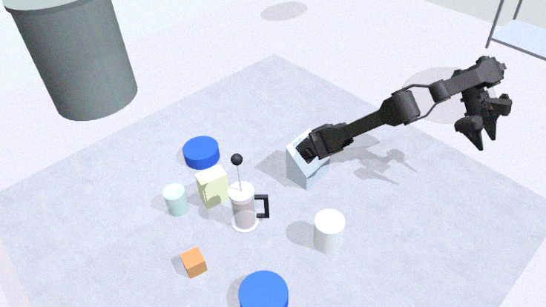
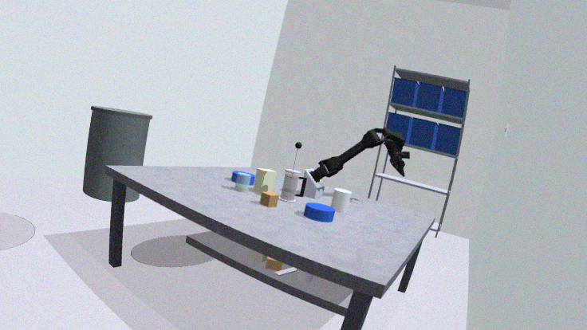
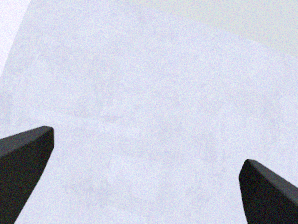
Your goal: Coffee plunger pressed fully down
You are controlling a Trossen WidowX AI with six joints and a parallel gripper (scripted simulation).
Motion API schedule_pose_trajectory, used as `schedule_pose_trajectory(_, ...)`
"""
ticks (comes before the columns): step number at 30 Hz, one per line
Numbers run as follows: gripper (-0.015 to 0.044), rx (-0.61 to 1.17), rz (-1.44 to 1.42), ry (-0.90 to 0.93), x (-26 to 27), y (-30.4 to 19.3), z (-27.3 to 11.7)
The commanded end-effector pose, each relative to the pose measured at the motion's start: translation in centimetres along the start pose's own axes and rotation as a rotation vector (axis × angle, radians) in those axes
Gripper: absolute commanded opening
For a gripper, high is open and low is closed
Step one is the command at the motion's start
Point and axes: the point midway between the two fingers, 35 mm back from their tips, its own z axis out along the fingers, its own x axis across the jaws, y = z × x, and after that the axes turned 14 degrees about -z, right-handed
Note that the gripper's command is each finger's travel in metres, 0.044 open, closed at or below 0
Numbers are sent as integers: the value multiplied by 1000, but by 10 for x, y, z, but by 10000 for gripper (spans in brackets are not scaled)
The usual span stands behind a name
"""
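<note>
The coffee press point(image 1: 243, 213) point(image 2: 289, 187) stands upright on the table, its black handle point(image 1: 266, 206) point(image 2: 302, 186) pointing to the right in the top and exterior views. Its plunger is up: the thin rod rises well above the white lid point(image 1: 241, 191), with the black knob point(image 1: 237, 159) point(image 2: 298, 145) on top. My gripper point(image 1: 487, 144) point(image 3: 149, 153) is open and empty, high up and far to the right of the press in the top view. The wrist view shows both fingers wide apart, with no press between them.
A pale yellow box point(image 1: 214, 187) point(image 2: 264, 181) stands close beside the press, with a mint cup point(image 1: 176, 199) beyond. An orange cube point(image 1: 193, 262), a white cylinder point(image 1: 329, 232) and two blue discs point(image 1: 201, 152) point(image 2: 319, 212) are around it. The arm's base is on a pale wedge block point(image 1: 297, 167).
</note>
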Motion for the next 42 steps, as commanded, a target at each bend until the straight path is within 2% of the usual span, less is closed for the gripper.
schedule_pose_trajectory(1, 426, 6, -2, -5, -1, -1, 2)
schedule_pose_trajectory(6, 440, 79, -18, -57, -14, -10, 27)
schedule_pose_trajectory(12, 440, 255, -4, -188, -57, -35, 86)
schedule_pose_trajectory(14, 440, 296, -12, -170, -62, -43, 92)
schedule_pose_trajectory(20, 440, 473, 83, -273, -116, -74, 134)
schedule_pose_trajectory(26, 440, 639, 136, -329, -172, -106, 161)
schedule_pose_trajectory(34, 440, 852, 227, -420, -263, -160, 175)
schedule_pose_trajectory(42, 440, 1011, 374, -457, -341, -213, 158)
